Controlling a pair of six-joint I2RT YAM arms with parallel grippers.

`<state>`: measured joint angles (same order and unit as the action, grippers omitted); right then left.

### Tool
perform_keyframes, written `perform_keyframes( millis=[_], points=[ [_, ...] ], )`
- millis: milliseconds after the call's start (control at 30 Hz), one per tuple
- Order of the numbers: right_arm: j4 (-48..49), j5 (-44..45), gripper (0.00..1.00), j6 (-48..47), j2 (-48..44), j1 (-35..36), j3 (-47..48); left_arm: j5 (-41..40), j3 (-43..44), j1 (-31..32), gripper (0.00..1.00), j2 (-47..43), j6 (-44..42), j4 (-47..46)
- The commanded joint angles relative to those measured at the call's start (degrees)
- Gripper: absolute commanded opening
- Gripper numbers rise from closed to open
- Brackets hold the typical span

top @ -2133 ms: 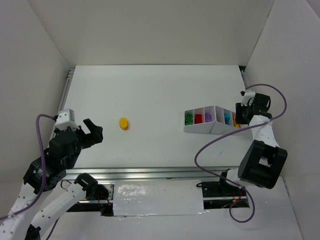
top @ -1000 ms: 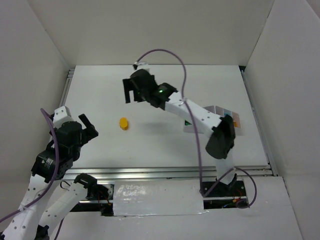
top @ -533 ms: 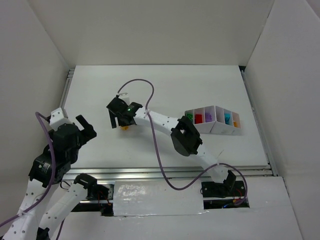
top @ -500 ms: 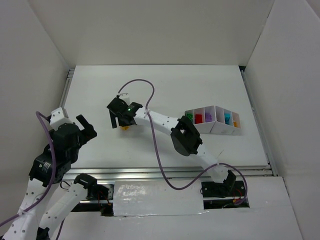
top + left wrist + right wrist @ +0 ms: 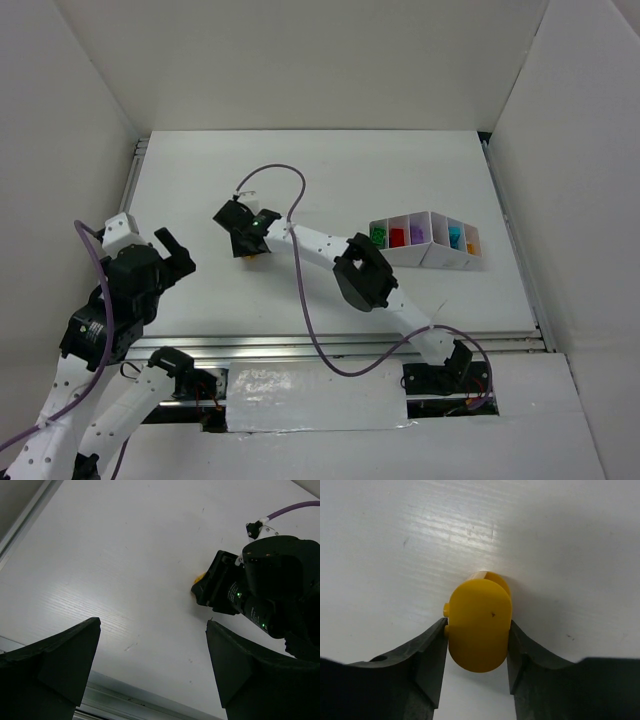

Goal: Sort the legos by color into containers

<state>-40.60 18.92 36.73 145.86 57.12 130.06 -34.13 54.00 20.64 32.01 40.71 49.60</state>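
Top external view puts you near the end, by my reading: on the worktop (image 5: 330, 170) only one lego lies outside the white tray (image 5: 400, 259). The tray's five compartments hold, leftmost to rightmost, green (image 5: 378, 236), red (image 5: 397, 237), purple (image 5: 417, 233), teal (image 5: 455, 239) and orange (image 5: 471, 246) bricks. Farthest left of the tray, your left gripper (image 5: 152, 655) hangs with its fingers wide apart, holding nothing. Your right gripper (image 5: 247, 245), well left of the tray, is clamped on the yellow lego (image 5: 480, 625), which rests on the worktop; it probably belongs in the tray's rightmost compartment.
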Motion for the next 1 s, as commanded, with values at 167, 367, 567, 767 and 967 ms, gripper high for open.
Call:
perform_keyframes(
  millis=[167,367,567,767,967],
  points=[
    [22.26,-10.52,0.0,-6.66,-24.26,0.44,-31.73,3.09,0.06,-0.34,0.99,-0.37,-2.47,-3.63],
    [58.77,-36.38,0.0,-15.72,-57.86,0.53,-73.17,26.05,2.34,-0.34,1.0,4.54,-3.01,-9.23],
    [59.58,-50.64,0.0,-19.85,-70.88,0.45,-81.8,58.4,-1.78,-0.08,0.99,10.78,3.66,-27.77],
    [58.63,-41.6,0.0,-23.97,-87.21,0.27,-90.77,66.38,-1.96,0.54,0.97,14.05,7.89,-31.32],
    [53.44,-36.94,0.0,-27.32,-89.88,0.27,-90.17,66.83,-4.16,4.48,0.93,15.45,11.75,-34.48]
  ],
)
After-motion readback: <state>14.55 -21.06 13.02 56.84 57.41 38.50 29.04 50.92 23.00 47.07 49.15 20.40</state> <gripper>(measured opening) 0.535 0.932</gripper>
